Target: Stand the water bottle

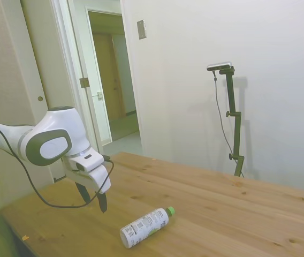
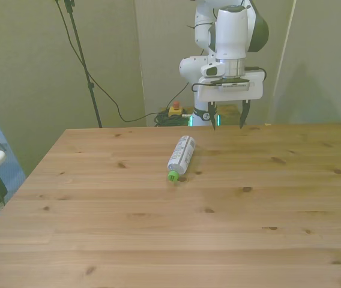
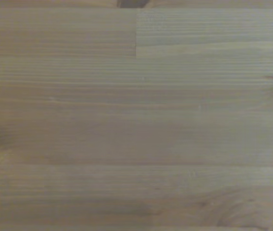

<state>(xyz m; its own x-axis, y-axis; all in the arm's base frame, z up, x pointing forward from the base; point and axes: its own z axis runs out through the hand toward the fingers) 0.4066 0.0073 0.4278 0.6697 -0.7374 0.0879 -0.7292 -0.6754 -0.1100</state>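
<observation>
Slim plastic water bottle (image 2: 181, 155) with green cap and white label lies flat on the wooden surface (image 2: 266, 204)

Its long axis runs cap-first away from the robot; the white arm's tool (image 2: 226, 115), fingers spread and empty, hovers beyond its base end, toward the front view's right

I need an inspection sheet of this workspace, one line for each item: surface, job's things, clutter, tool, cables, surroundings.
Surface: wooden table, bare planks with knots.
Job's things: water bottle lies on its side, green cap toward the front camera.
Clutter: nothing seen.
Tool: tool open, empty, above the table's far edge, apart from the bottle.
Cables: black cable loops from arm to tool; more heaped beside the robot's base.
Surroundings: plain walls, open doorway.
</observation>
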